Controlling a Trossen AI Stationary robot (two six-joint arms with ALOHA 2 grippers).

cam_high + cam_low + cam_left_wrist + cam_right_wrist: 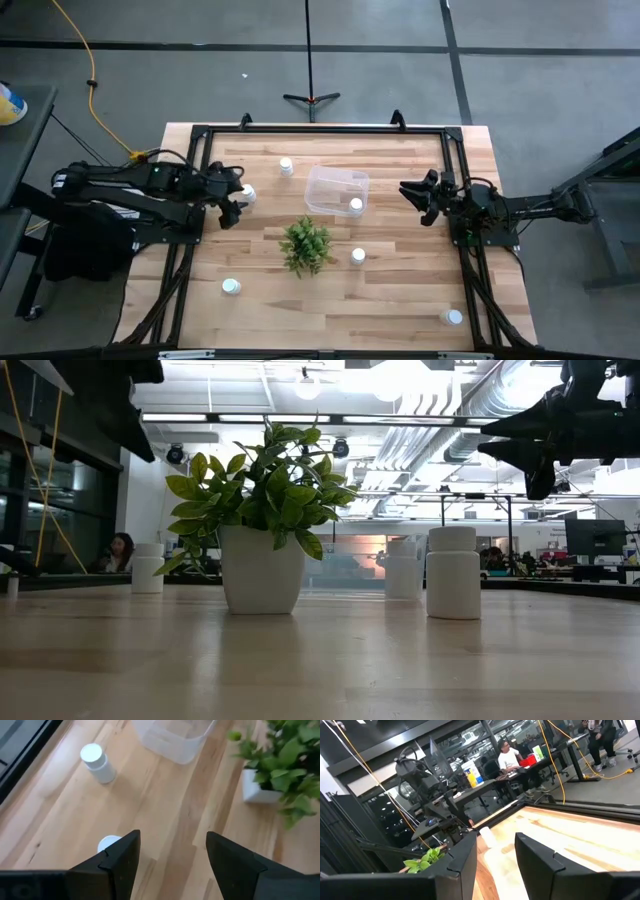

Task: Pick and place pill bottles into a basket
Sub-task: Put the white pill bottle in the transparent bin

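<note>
Left wrist view: spread left claw [172,857] hovers beside a pill bottle [109,843]; descending off-centre could topple it.

A wooden table [400,300] carries a potted plant [306,244] at centre, a clear bin [336,188] at twelve o'clock, and pill bottles [358,256] scattered around.

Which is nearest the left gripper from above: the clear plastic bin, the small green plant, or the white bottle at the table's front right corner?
From the left gripper:
1. Green plant, table centre.
2. Clear plastic bin, just behind the plant; too close to call with it.
3. White corner bottle, plainly farthest.
</note>
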